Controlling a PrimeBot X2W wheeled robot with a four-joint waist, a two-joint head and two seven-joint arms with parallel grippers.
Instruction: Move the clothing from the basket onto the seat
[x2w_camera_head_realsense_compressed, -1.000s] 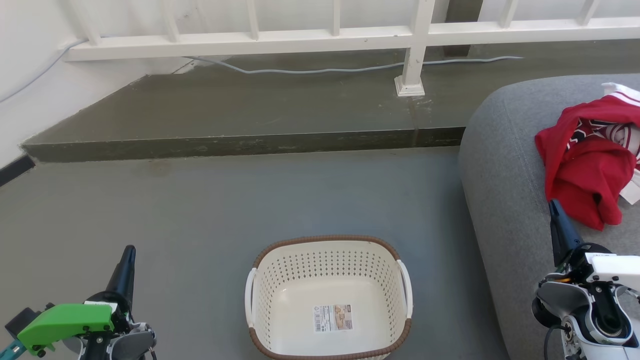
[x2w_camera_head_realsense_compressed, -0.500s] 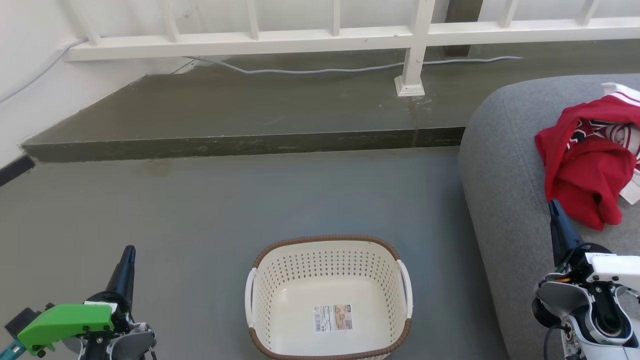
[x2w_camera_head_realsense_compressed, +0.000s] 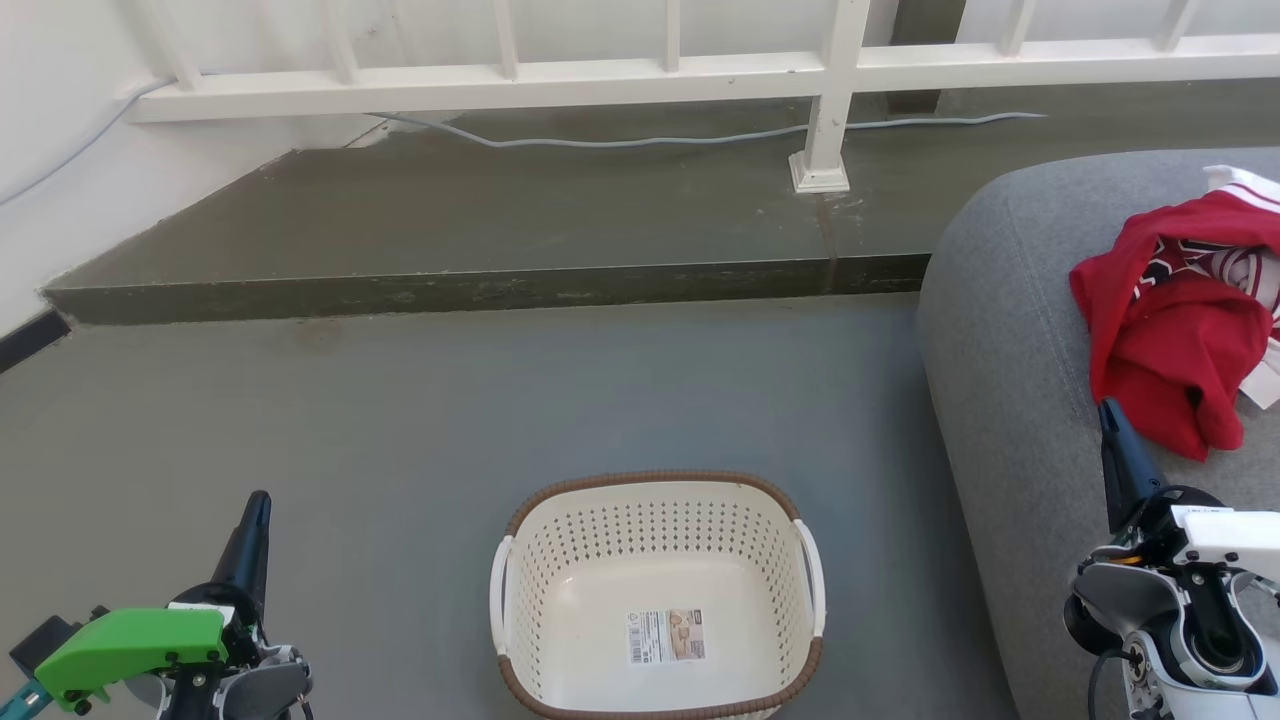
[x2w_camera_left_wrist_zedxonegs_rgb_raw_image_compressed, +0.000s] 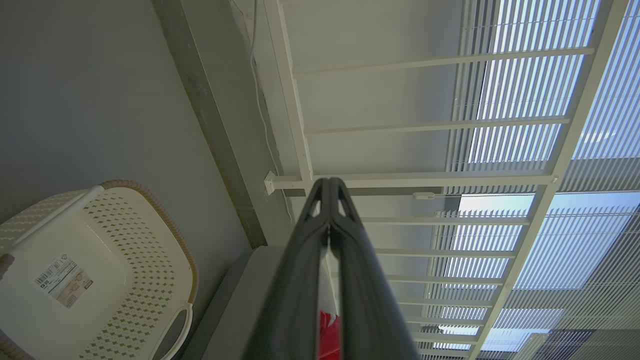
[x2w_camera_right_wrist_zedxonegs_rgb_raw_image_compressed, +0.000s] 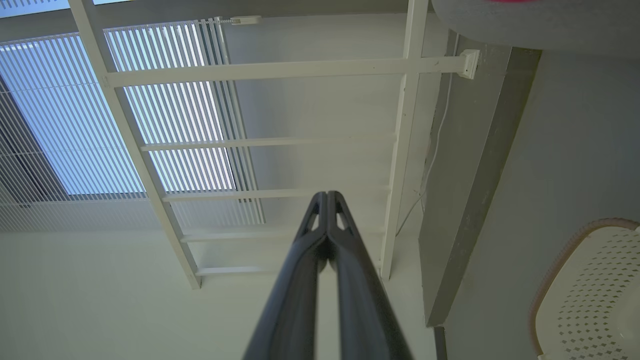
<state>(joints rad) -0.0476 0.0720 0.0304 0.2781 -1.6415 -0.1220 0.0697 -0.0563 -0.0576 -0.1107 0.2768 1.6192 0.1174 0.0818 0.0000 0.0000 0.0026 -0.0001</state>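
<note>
The red clothing lies crumpled on the grey seat at the right, with white stripes and a dark emblem showing. On the floor at bottom centre stands the cream basket, holding nothing but the label on its floor. It also appears in the left wrist view as the basket and in the right wrist view as the basket. My left gripper rests at lower left, shut, fingertips together. My right gripper is shut just below the clothing, apart from it, tips together.
A raised concrete step crosses behind the basket, with a white railing and its post on it. A grey cable runs along the step. A white wall stands at the left.
</note>
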